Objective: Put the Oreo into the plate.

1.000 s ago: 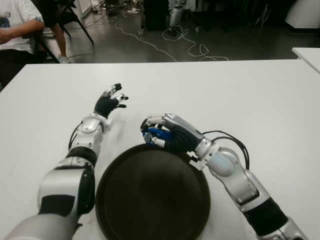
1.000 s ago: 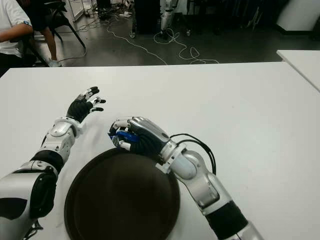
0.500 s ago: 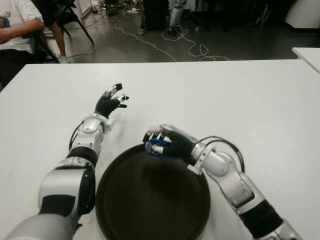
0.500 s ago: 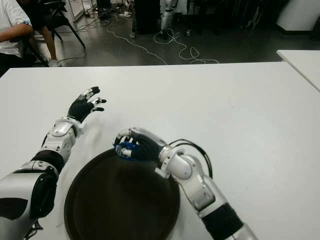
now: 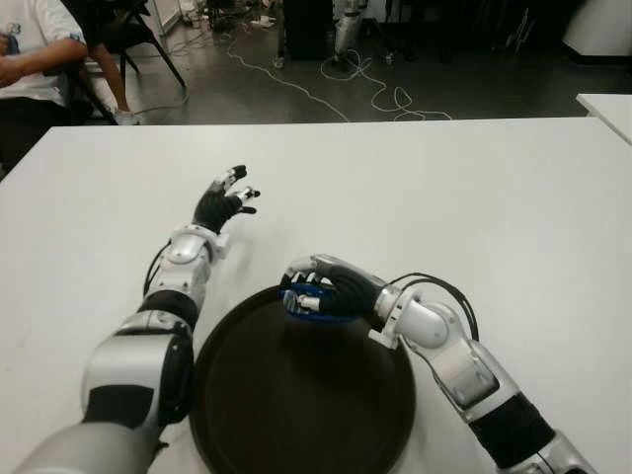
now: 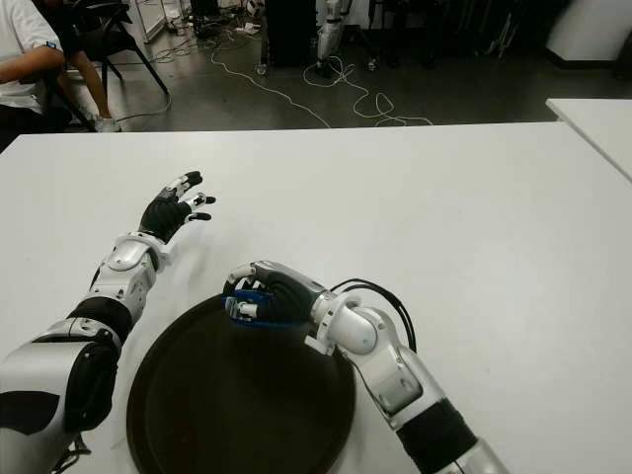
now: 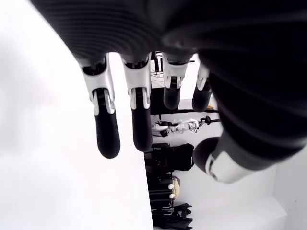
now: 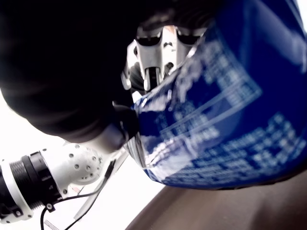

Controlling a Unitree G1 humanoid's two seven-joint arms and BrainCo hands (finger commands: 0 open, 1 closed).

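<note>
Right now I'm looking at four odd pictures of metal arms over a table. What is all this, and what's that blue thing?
This is a humanoid robot seen through its own cameras. The two wide pictures come from the two eyes in its head, looking down at a white table. The two close-ups come from small cameras on its wrists, each staring at its own fingers.

On the table lies a round dark plate, right in front of the robot. The right hand is over the plate's far rim, its fingers closed around a blue Oreo packet; the right wrist picture shows the packet's printed wrapper very close. I cannot tell whether the packet touches the plate yet.

The left hand is out over the table to the left of the plate, fingers spread, holding nothing. A seated person shows at the far left.
</note>
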